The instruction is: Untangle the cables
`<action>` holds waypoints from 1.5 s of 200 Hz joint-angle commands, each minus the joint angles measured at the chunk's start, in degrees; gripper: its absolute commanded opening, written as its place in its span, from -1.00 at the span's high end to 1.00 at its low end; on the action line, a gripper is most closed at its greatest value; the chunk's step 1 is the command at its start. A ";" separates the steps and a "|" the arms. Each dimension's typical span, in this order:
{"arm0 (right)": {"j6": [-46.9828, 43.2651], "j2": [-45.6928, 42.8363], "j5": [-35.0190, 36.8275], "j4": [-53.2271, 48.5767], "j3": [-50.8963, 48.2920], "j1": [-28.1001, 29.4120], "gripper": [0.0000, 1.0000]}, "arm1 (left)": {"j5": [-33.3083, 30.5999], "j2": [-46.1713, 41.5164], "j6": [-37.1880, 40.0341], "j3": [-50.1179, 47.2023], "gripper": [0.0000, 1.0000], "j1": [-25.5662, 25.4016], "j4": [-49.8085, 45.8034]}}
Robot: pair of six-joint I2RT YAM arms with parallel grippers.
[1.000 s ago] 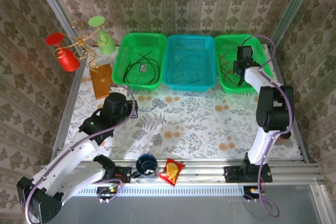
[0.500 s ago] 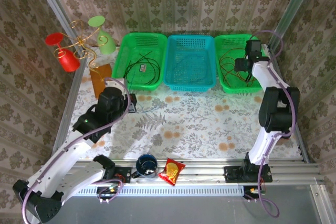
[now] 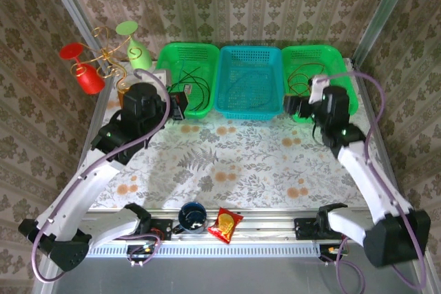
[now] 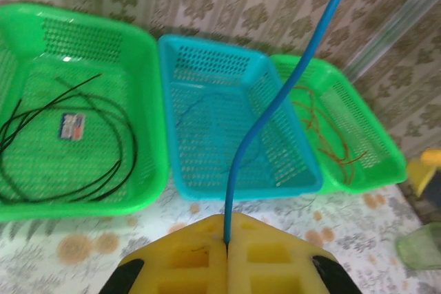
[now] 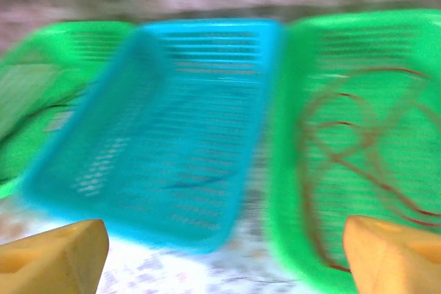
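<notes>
My left gripper (image 4: 227,222) is shut on a blue cable (image 4: 275,94) that rises from between the yellow fingers and leaves the top of the left wrist view. From above, this gripper (image 3: 179,105) hangs at the front edge of the left green basket (image 3: 162,105). A black cable (image 4: 132,149) lies looped in that basket. A red cable (image 5: 307,197) lies coiled in the right green basket (image 3: 348,87). My right gripper (image 5: 224,259) is open with nothing between its fingers, and sits at that basket's front left corner (image 3: 296,106). The right wrist view is blurred.
A blue basket (image 3: 249,111) stands between the two green ones. A white label card (image 4: 72,126) lies in the left basket. Red and green cups on a gold wire stand (image 3: 103,56) sit at the back left. A blue mug (image 3: 191,216) and a snack packet (image 3: 224,224) are at the front edge.
My right gripper opened in the right basket, then drew back to its front left corner, leaving the red cable inside. My left gripper, still shut, moved back towards the baskets.
</notes>
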 commanded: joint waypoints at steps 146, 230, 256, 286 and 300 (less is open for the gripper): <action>-42.34 13.04 -17.52 -5.28 10.11 23.91 -0.35 | 8.41 2.21 0.42 9.01 1.00 -3.97 -1.70; -50.29 23.70 -17.71 -15.53 21.07 25.43 -0.03 | 7.56 1.76 -0.15 8.48 1.00 -6.43 -2.17; -50.29 25.65 -17.79 -15.52 21.38 26.55 0.01 | 7.40 1.84 -0.02 8.48 1.00 -6.43 -2.07; -50.55 27.74 -17.31 -14.97 21.79 26.85 0.34 | 7.30 1.93 0.12 8.74 1.00 -6.43 -2.41; -51.23 28.50 -16.75 -16.05 22.78 27.03 0.68 | 7.18 1.93 0.34 8.83 1.00 -6.40 -2.64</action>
